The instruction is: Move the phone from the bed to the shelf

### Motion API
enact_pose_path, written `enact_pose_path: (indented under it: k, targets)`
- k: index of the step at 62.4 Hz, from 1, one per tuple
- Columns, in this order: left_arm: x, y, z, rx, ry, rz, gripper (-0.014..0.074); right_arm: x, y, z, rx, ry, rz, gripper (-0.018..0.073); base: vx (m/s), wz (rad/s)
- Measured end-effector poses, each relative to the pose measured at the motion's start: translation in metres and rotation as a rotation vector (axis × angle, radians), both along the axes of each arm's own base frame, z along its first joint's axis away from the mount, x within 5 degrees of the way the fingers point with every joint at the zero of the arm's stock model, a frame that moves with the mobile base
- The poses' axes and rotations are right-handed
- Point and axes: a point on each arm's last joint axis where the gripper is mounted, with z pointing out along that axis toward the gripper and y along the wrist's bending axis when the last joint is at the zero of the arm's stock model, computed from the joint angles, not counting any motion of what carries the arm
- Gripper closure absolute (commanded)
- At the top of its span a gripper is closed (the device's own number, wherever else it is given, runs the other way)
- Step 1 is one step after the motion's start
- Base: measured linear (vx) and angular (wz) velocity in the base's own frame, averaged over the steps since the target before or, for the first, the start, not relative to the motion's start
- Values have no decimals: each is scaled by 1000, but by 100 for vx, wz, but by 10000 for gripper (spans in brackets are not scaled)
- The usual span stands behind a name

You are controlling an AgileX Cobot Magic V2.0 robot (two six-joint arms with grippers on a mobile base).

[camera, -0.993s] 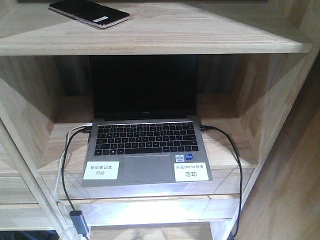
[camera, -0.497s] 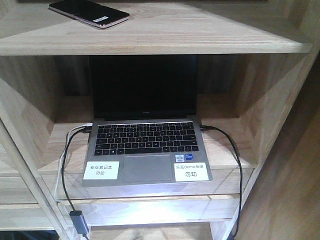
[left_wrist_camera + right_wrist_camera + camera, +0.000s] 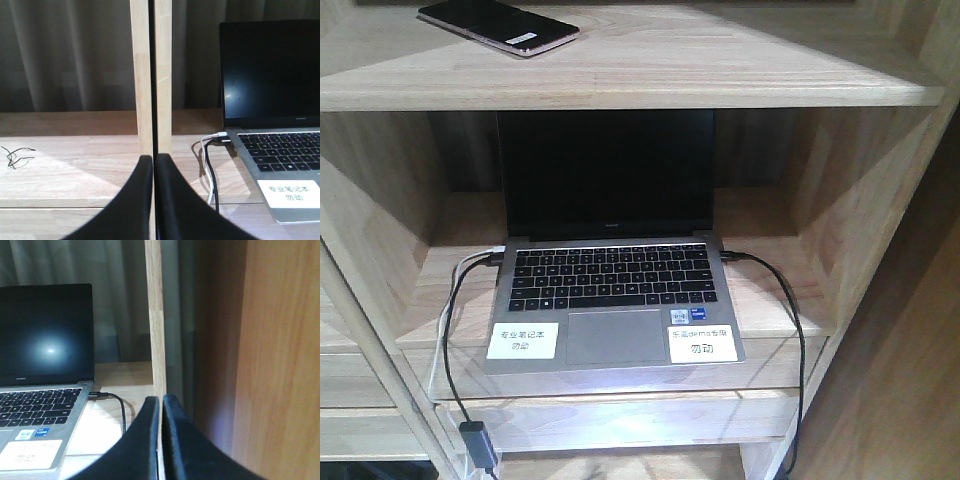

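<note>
From my front camera I see the phone (image 3: 498, 25) lying flat on the top board of the shelf (image 3: 650, 75), toward the left end, its dark face up and its pinkish rim catching light at the near edge. Nothing touches it. In the compartment just below stands an open grey laptop (image 3: 610, 270), screen dark, two white stickers on its palm rest either side of the trackpad. A black cable (image 3: 798, 330) runs from its right side down over the front edge of the plank, and a second dark cable plus a white one leave its left side. On my left wrist view the left gripper (image 3: 153, 165) has its black fingers pressed together with only a hairline between them, holding nothing, pointed at an upright wooden post (image 3: 151, 75) with the laptop to the right of it. On the right wrist view the right gripper (image 3: 161, 407) is likewise closed and empty, facing another upright, with the laptop at left.
</note>
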Motion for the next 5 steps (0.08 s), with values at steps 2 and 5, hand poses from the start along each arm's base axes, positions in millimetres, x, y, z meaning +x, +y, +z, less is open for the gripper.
enact_pose_path:
  k: [2,5]
  targets:
    - [0,0,0,0,0,0,595,0,0,0,0,0,0,565,0,0]
    - [0,0,0,0,0,0,595,0,0,0,0,0,0,565,0,0]
